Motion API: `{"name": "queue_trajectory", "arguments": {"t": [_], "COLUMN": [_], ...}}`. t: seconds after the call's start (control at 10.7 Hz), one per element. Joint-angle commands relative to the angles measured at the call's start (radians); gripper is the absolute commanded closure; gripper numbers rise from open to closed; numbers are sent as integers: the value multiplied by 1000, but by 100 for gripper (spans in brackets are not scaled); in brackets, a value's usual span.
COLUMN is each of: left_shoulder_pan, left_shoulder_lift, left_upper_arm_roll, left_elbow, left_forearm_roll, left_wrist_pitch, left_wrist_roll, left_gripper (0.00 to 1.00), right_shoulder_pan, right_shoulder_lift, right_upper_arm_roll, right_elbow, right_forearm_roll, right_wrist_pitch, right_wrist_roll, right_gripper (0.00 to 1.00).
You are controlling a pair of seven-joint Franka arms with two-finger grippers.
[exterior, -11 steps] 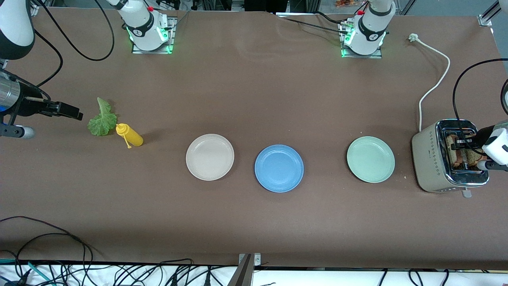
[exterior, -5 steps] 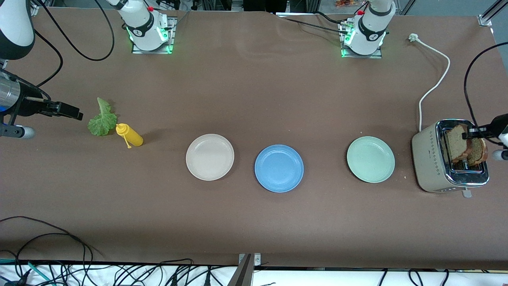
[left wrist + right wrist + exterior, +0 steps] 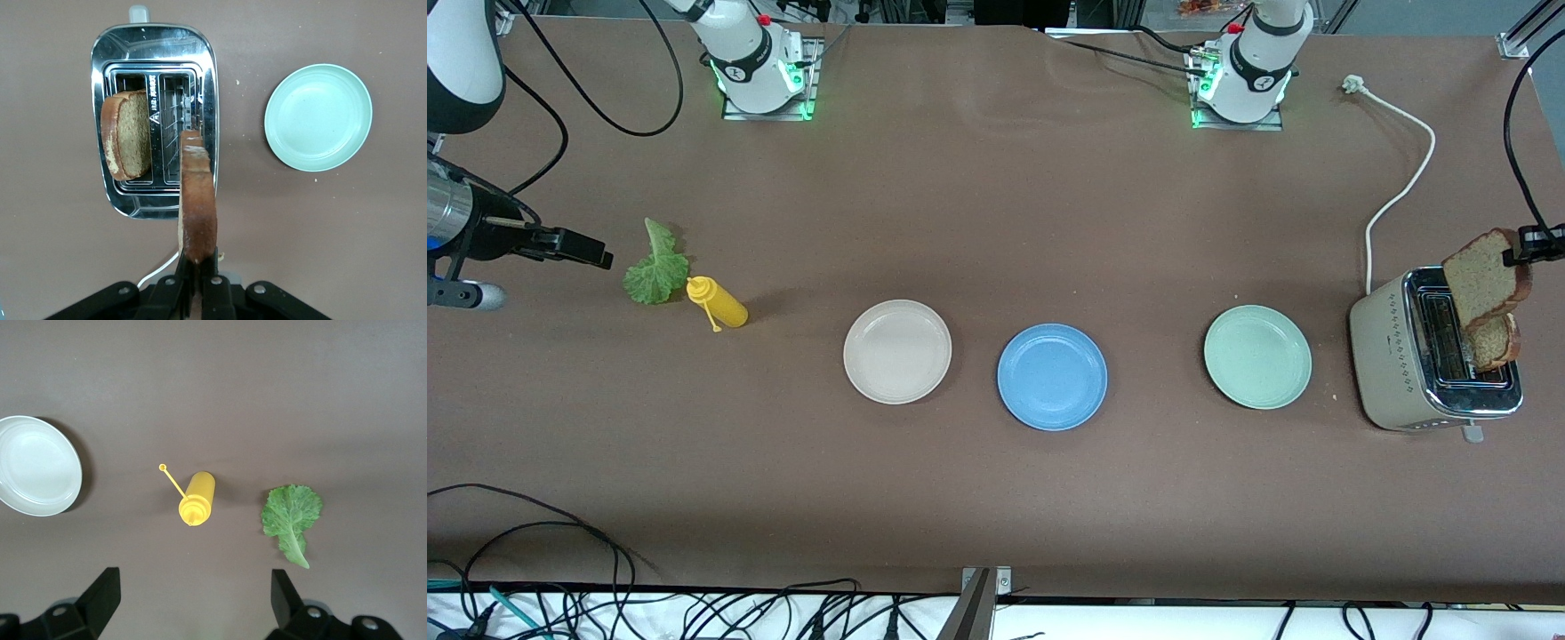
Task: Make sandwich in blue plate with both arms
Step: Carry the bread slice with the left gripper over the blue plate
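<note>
My left gripper (image 3: pixel 1516 253) is shut on the crust of a brown bread slice (image 3: pixel 1480 277) and holds it up on edge over the toaster (image 3: pixel 1392 356). In the left wrist view that bread slice (image 3: pixel 198 193) sticks out from the left gripper (image 3: pixel 198 261). A second slice (image 3: pixel 1496 342) stands in the toaster slot, and the left wrist view shows this second slice (image 3: pixel 127 133) too. The blue plate (image 3: pixel 1052 376) lies bare mid-table. A green lettuce leaf (image 3: pixel 656 267) lies near the right arm's end. My right gripper (image 3: pixel 587 252) hangs open beside it, holding nothing. The lettuce (image 3: pixel 291 517) lies beside the right gripper (image 3: pixel 193 593).
A cream plate (image 3: pixel 897 351) and a pale green plate (image 3: pixel 1257 356) flank the blue one. A yellow squeeze bottle (image 3: pixel 719 302) lies beside the lettuce. The toaster's white cord (image 3: pixel 1405 178) runs toward the left arm's base. Cables hang along the table's near edge.
My left gripper has pulled the bread slice up out of the toaster slot and raised it above the toaster. The right arm has not moved.
</note>
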State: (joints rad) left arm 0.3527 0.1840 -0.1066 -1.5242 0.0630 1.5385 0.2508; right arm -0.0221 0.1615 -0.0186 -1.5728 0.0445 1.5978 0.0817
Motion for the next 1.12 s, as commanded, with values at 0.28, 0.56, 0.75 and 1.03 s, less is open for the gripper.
{"name": "queue_trajectory", "arguments": {"t": [0.28, 0.56, 0.75, 1.03], "left_shoulder_pan": [-58, -121, -167, -227], "left_shoulder_lift": [-47, -37, -32, 60], "left_upper_arm_roll": [-30, -30, -30, -30], "left_elbow": [-20, -24, -69, -146], "left_forearm_roll": [-29, -187, -286, -538], "left_wrist_pitch": [-29, -15, 67, 297], "left_wrist_roll": [1, -112, -173, -179], "left_gripper": [100, 100, 100, 100], "right_shoulder_pan": [1, 1, 1, 1], "right_shoulder_lift": [-8, -8, -8, -8], "right_upper_arm_roll": [-1, -1, -1, -1], "right_elbow": [-1, -1, -1, -4], "right_forearm_roll": [17, 17, 17, 17], "right_wrist_pitch": [-9, -9, -9, -9], "right_wrist_roll": [0, 0, 0, 0], "right_gripper": [0, 0, 0, 0]}}
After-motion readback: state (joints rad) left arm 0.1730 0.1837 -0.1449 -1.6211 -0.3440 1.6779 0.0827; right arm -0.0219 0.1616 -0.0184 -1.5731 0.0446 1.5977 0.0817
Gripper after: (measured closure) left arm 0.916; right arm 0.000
